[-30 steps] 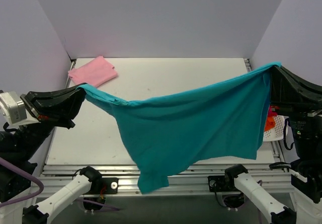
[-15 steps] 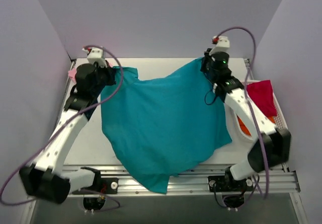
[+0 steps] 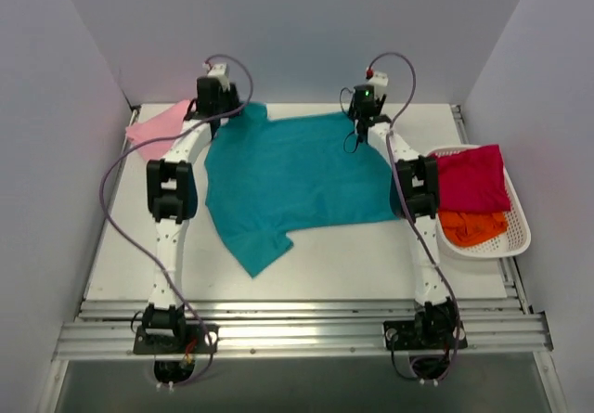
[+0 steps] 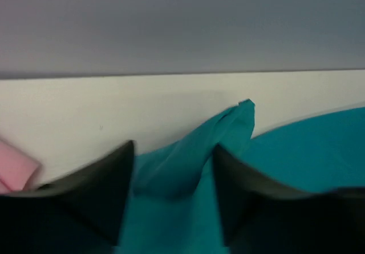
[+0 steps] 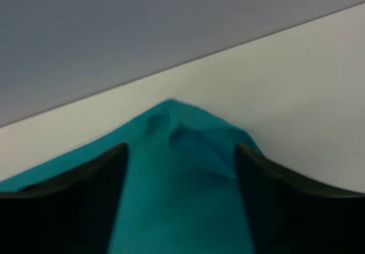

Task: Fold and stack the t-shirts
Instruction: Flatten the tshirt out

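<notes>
The teal t-shirt (image 3: 297,176) lies spread flat on the white table, with one sleeve pointing toward the near left. Both arms reach to the far edge of the table. My left gripper (image 3: 225,116) stands open over the shirt's far-left corner (image 4: 228,123), and the cloth lies loose between its fingers (image 4: 108,180). My right gripper (image 3: 358,123) is open over the far-right corner (image 5: 177,117), which rests crumpled on the table. The light pink t-shirt (image 3: 158,127) lies folded at the far left. A magenta t-shirt (image 3: 471,179) and an orange one (image 3: 473,225) sit in a basket.
The white basket (image 3: 520,241) stands at the right edge of the table. The back wall rises just beyond both grippers. The pink cloth (image 4: 14,171) lies close to the left finger. Metal rails run along the table's near edge.
Both arms swung the teal t-shirt from hanging in the air forward to the far edge and laid it flat. Both grippers went from shut on its corners to open.
</notes>
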